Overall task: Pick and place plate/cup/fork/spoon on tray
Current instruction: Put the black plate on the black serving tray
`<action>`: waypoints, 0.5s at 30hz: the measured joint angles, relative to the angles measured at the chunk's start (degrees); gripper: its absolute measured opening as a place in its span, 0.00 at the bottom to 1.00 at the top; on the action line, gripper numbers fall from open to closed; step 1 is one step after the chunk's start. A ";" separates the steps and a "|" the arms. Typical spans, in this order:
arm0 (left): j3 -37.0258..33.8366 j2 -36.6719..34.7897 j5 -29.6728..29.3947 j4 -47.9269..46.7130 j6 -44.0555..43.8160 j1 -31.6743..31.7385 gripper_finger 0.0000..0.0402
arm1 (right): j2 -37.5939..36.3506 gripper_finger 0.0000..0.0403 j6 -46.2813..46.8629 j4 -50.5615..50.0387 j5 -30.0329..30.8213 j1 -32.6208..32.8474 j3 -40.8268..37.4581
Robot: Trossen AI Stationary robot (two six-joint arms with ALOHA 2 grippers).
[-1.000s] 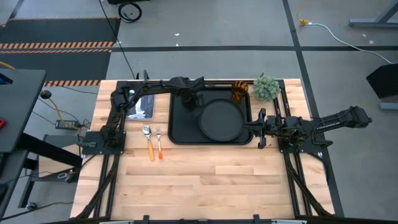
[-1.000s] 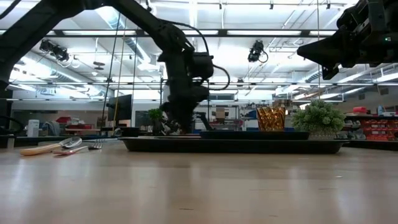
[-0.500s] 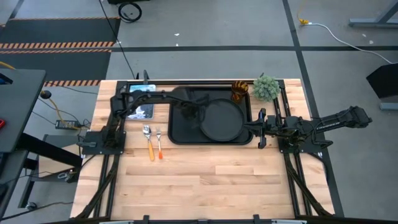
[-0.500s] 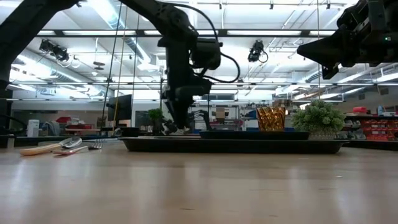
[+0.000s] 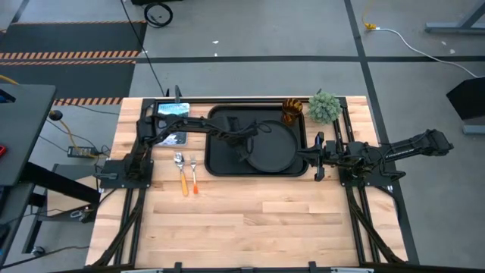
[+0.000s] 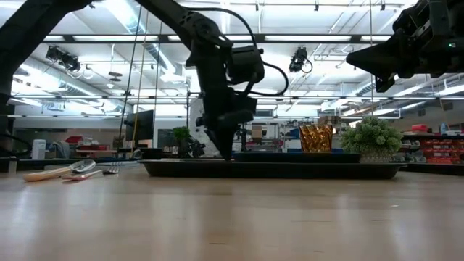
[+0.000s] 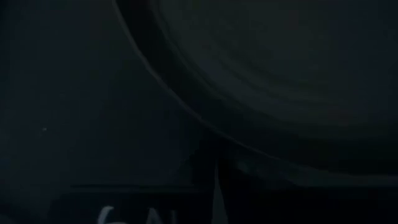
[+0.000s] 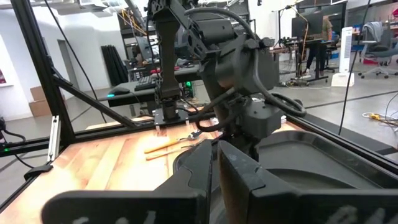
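The round black plate [image 5: 274,146] lies on the black tray [image 5: 220,163] in the middle of the table. My left gripper [image 5: 244,149] points down at the tray floor beside the plate's left rim [image 7: 186,118], fingers shut; it also shows in the low view [image 6: 226,152]. The amber cup [image 5: 292,111] stands at the tray's far right corner. The spoon [image 5: 180,171] and the fork [image 5: 194,174] lie side by side on the table left of the tray. My right gripper [image 5: 314,156] waits shut at the tray's right edge. My left gripper comes from above with its shut fingers pointing down, right beside the plate's left rim [image 7: 205,134]. I cannot tell whether the fingertips touch the rim or the tray floor.
A small green plant [image 5: 324,106] stands right of the cup at the far right. A flat shiny pad [image 5: 171,126] lies under the left arm at the far left. The bare wooden table [image 5: 258,220] stretches toward the near edge.
My left gripper has gone from the tray's far left corner toward the table's right and near edge, up to the plate's left rim, and now points down at it. The plate has stayed in place.
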 joint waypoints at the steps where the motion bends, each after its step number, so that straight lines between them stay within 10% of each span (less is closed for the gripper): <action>1: -0.01 0.00 0.06 0.57 0.05 -0.20 0.06 | 0.00 0.08 -0.01 0.00 0.00 -0.01 0.00; 15: 0.07 -0.18 0.13 3.20 3.30 -1.80 0.06 | 0.00 0.08 -0.01 0.00 0.01 0.00 0.00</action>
